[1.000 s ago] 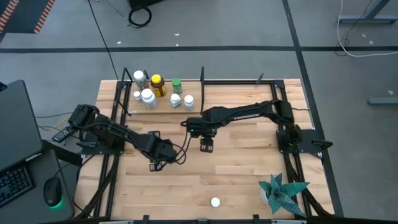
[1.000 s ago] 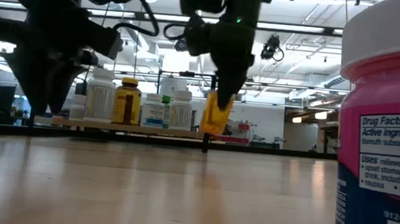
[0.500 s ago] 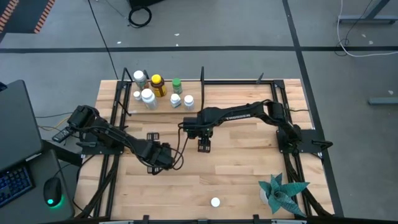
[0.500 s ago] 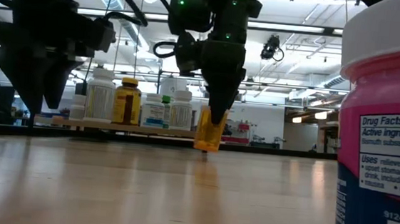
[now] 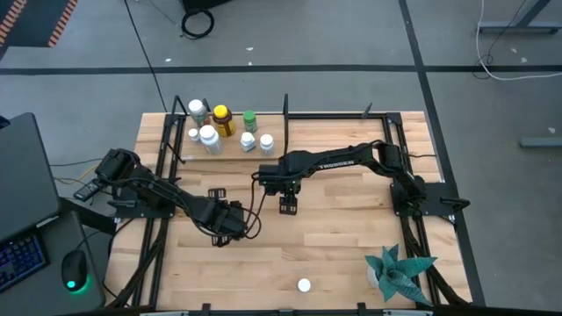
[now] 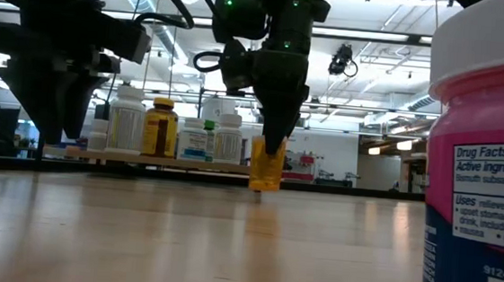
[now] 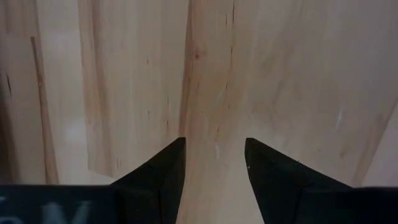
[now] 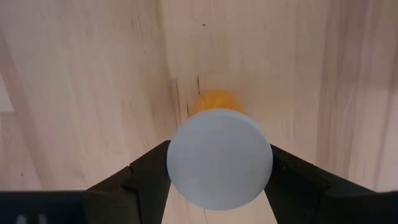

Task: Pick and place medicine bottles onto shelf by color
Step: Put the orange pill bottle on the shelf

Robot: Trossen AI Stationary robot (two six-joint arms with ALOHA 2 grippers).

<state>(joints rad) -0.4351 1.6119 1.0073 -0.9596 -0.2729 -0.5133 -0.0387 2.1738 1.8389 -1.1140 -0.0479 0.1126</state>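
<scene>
Amber bottle: a small orange-amber bottle (image 6: 265, 166) with a white cap (image 8: 219, 158) hangs upright just above the wood near the middle of the tabletop, seen from directly above in the right wrist view.
Right pincer: the right pincer (image 5: 289, 204) points straight down over that bottle, one dark finger (image 8: 147, 171) on each side of the cap, clamped against it.
Left pincer: the left pincer (image 5: 223, 230) hangs above bare planks toward the left half of the tabletop; its fingers (image 7: 163, 168) stand apart with nothing between them.
Shelf: a low light-wood shelf (image 5: 226, 151) sits at the far left corner of the tabletop, framed by thin black posts.
Bottles on shelf: a cluster of bottles, among them an amber one with a yellow cap (image 5: 222, 118), one with a green cap (image 5: 250, 118) and several white ones (image 5: 209, 138).
Pink bottle: a pink bottle with a white cap (image 5: 304, 284) stands near the front edge of the tabletop; its drug-facts label (image 6: 490, 209) fills the low view's right side.
Plant: a teal spiky plant (image 5: 397, 269) sits at the front right corner.
Tabletop: pale wooden planks (image 5: 342, 228).
</scene>
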